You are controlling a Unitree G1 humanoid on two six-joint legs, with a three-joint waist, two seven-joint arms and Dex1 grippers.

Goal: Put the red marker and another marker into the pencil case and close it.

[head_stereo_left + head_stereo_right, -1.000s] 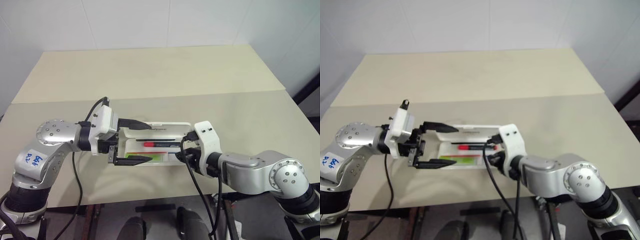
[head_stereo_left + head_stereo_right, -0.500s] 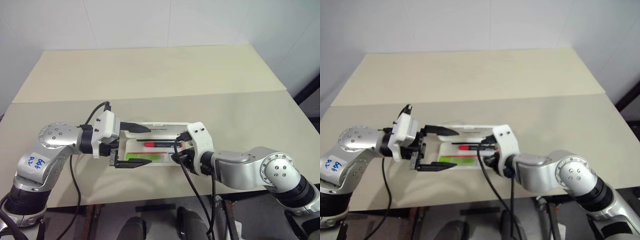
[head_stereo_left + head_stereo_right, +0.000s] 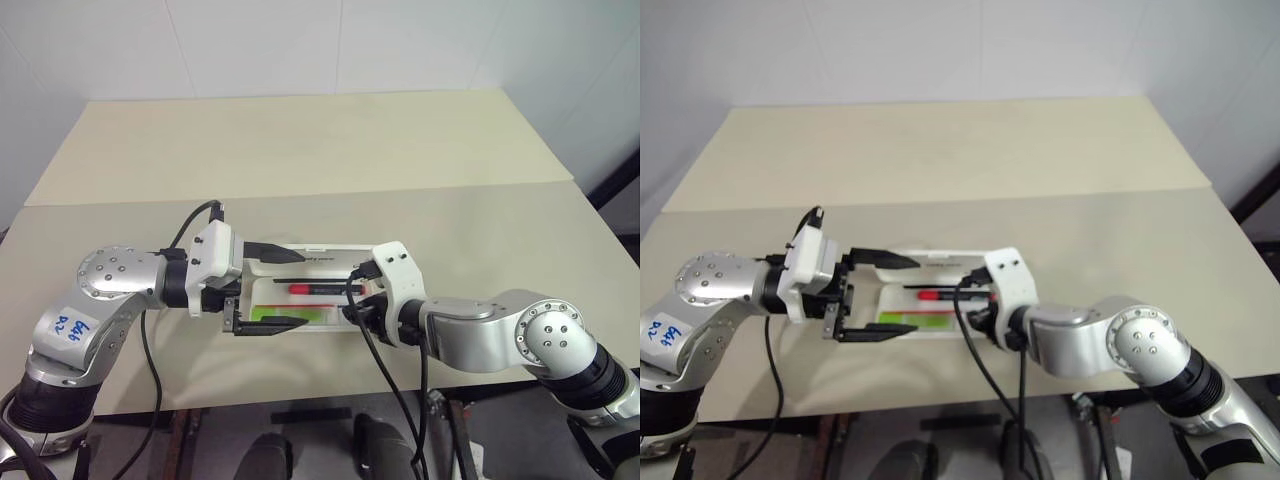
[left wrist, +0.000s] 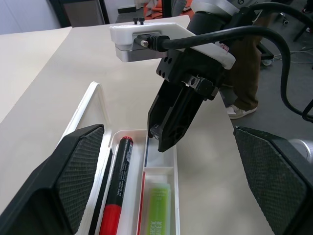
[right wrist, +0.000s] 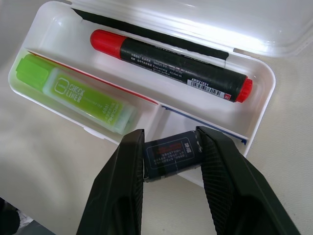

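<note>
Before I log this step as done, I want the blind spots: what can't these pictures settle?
- Head views: right gripper hidden behind its own wrist.
- Right wrist view: the small dark piece between the fingers; its label is too small to read.
- Pencil case lid: lettering too small in head views.
- Green highlighter: near end cut off in left wrist view.

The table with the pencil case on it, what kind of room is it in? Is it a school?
Probably a robot test room or lab, not a classroom. The big beige table holds one white pencil case, bare white walls stand behind it, and a person's leg and shoe show beside the table.
</note>
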